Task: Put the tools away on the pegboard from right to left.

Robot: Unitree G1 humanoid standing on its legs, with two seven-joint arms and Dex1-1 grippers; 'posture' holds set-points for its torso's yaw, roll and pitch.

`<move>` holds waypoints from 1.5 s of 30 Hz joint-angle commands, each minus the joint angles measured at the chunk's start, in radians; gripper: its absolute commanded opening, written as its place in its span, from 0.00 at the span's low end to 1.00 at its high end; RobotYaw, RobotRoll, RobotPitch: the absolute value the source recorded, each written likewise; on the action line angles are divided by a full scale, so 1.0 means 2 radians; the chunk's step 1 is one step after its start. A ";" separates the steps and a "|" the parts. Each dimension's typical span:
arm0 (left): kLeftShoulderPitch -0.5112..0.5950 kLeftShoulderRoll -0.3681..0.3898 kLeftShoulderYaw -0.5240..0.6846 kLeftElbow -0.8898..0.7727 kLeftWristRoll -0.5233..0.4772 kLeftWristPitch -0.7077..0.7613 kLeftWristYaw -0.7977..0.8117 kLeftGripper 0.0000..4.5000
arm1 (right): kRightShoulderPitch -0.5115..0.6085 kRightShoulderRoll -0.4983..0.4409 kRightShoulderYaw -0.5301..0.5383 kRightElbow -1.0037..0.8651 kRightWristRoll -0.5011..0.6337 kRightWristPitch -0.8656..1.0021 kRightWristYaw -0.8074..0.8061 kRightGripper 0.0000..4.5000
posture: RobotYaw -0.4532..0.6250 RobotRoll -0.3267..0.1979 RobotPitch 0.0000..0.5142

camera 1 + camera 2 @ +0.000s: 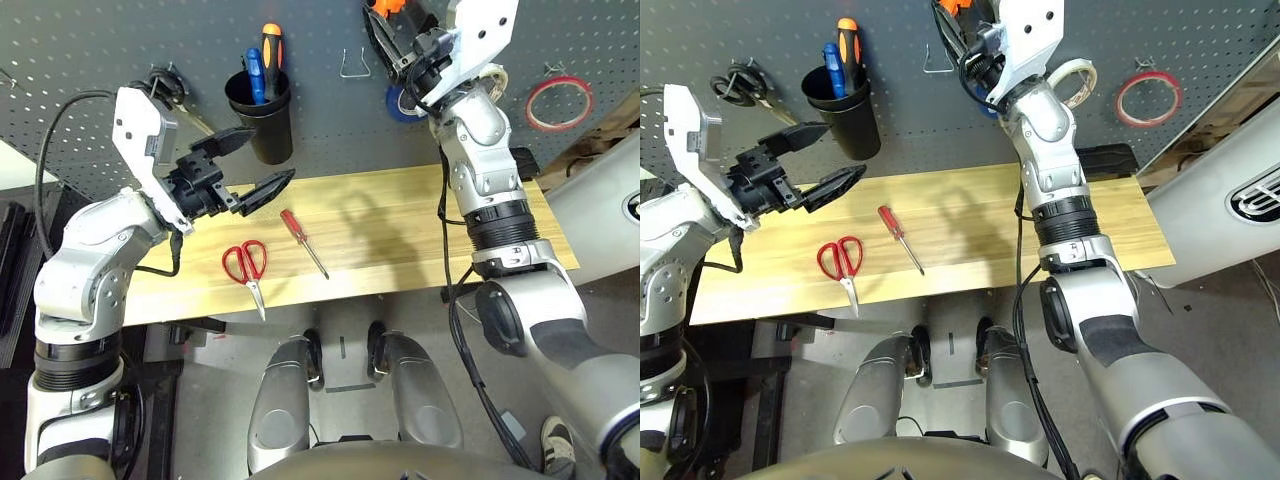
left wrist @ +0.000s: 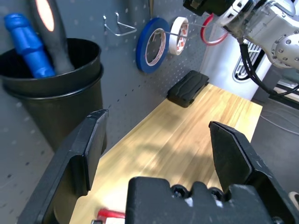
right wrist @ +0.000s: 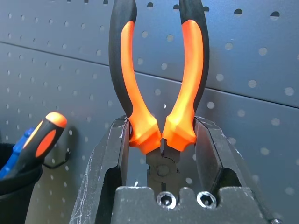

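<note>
The pegboard (image 1: 330,120) backed the desk (image 1: 400,215), where scissors (image 1: 246,268) and screwdriver (image 1: 303,240) waited. The robot's right end effector (image 3: 162,135) gripped the pliers (image 3: 189,88) near the head, apparently freeing their handles for hanging; the left end effector (image 2: 159,135) stood wide, empty.

No readable text, label, brand, number or sign anywhere here, folks, not one legible word showing!

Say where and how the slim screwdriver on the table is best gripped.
Probably by its red handle, the thickest part, coming from above with the fingers either side of it: it lies flat on the table, clear of the scissors, and its shaft looks too thin for a sure hold.
</note>
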 commanded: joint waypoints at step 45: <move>0.021 0.019 0.007 -0.029 -0.031 0.017 0.014 1.00 | -0.093 0.035 -0.004 0.275 -0.074 -0.158 -0.087 0.48 | 0.52 0.62 0.40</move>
